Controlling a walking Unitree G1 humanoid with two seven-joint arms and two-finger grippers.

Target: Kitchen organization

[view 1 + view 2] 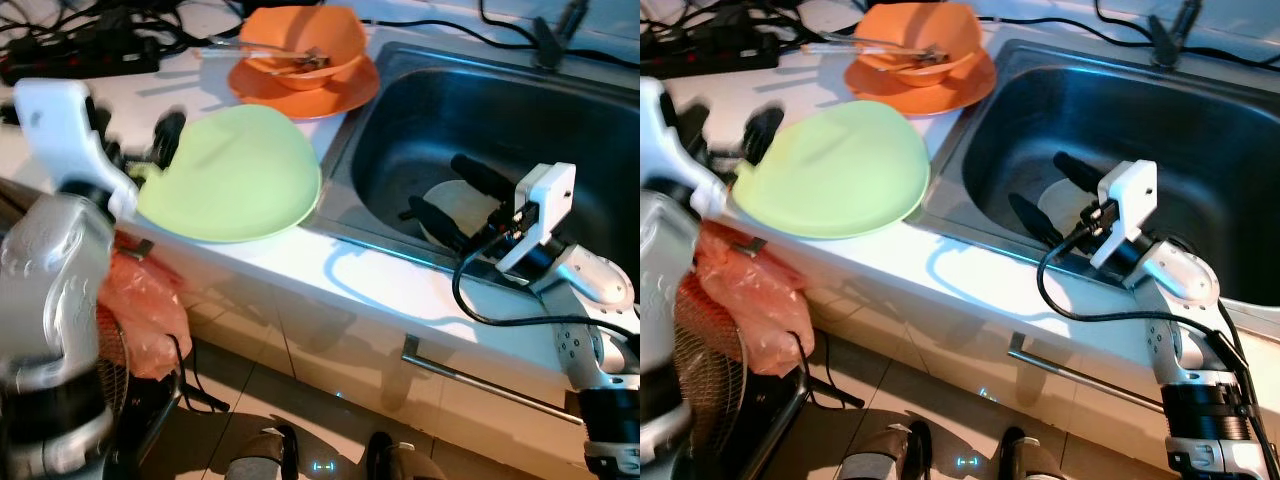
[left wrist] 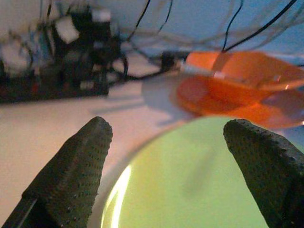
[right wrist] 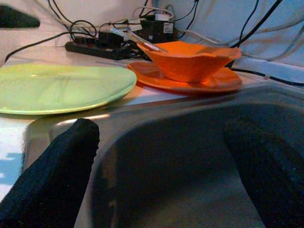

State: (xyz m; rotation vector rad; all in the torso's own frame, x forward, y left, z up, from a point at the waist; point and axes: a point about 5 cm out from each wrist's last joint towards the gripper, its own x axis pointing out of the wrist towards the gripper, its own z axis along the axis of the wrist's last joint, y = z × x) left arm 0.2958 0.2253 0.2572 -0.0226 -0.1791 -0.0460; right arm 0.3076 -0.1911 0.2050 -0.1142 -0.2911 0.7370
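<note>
Two grippers at work, one on each side of the counter. Left gripper [image 2: 168, 175]: fingers [image 2: 71, 166] spread wide, hovering at the near-left edge of the green plate [image 1: 235, 175], one finger on either side of the rim as seen from the wrist. Cannot tell whether either finger touches the plate. Nothing held. Left arm [image 1: 55, 270] blurred in the eye views.

Right gripper [image 1: 455, 200]: above the sink [image 1: 600, 130], fingers wide apart, nothing between them. Beneath them, on the sink floor, a pale round thing [image 1: 445, 205], partly hidden by the fingers; cannot tell what it is. White camera block [image 1: 540, 210] sits on the wrist, black cable [image 1: 470, 295] looping off it over the counter edge.

Green plate lies flat on the white counter [image 1: 400, 290], just left of the sink, its near edge close to the counter's front edge. Behind it, near the sink's back-left corner, an orange bowl [image 1: 305, 45] stands on an orange plate [image 1: 335, 95]; a utensil [image 1: 260, 52] lies across the bowl. Green plate and orange plate are near each other; contact unclear.

Back left of counter: black power strip [image 1: 85, 55] and tangled cables. Below the counter on the left, a pinkish bag [image 1: 145, 305]. Cabinet handle [image 1: 480, 385] under the sink. Tiled floor [image 1: 300, 400] below.
</note>
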